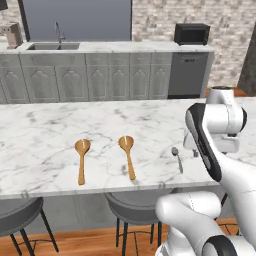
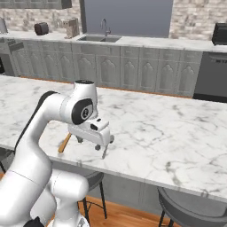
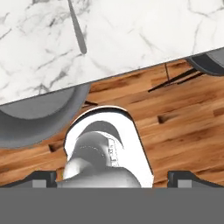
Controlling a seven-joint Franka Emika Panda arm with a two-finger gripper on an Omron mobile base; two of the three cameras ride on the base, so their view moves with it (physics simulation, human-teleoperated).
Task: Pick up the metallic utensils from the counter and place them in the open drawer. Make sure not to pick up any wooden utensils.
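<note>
Simulated kitchen, white marble counter (image 1: 60,125) w/ grey veining. Gripper (image 2: 91,144) hanging low over near counter edge, fingers (image 3: 41,178) spread fully apart, pinching nothing. Small silver spoon (image 1: 177,158) lying flat on the marble close beside the fingers, bowl pointing away from the counter edge, handle toward it; in hand view, handle tip (image 3: 78,33) appears ahead of the fingertips, off toward one side, not yet between them. Two wooden spoons (image 1: 82,160) (image 1: 127,155) farther out on the same slab, well apart from the fingers; to be left alone. Knife and drawer not made out in these views. Step in hand, judged: approach & grasp silver spoon. To do well: centre fingers over mid-handle, turn wrist so fingers straddle handle crosswise, descend straight till tips nearly touch marble, then close. Thin, flat, slick metal, so likely to slip or pivot; worth gripping near balance point & lifting slowly.
</note>
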